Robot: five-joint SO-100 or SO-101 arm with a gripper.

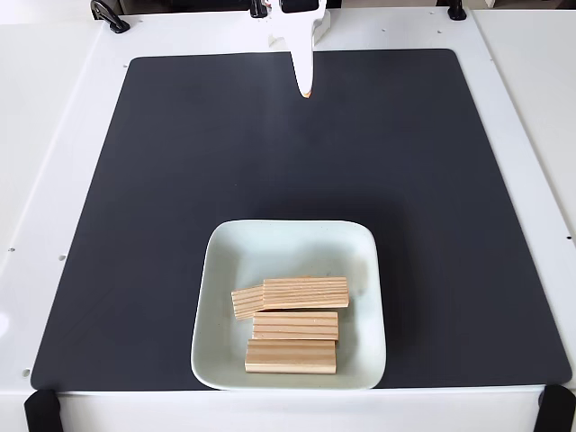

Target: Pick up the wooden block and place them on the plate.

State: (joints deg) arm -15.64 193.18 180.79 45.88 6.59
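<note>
The pale mint-white square plate (290, 250) sits near the front edge of the black mat in the fixed view. Several wooden blocks lie flat inside it. One block (305, 292) rests partly over another (246, 301), and two more lie in front, one (295, 325) behind the other (290, 355). My white gripper (306, 90) hangs at the far edge of the mat, well away from the plate. Its fingers come together to a single point with nothing between them.
The black mat (180, 180) covers most of the white table (54, 135). Black clamps (40, 409) sit at the front corners, and the arm's base is at the top edge.
</note>
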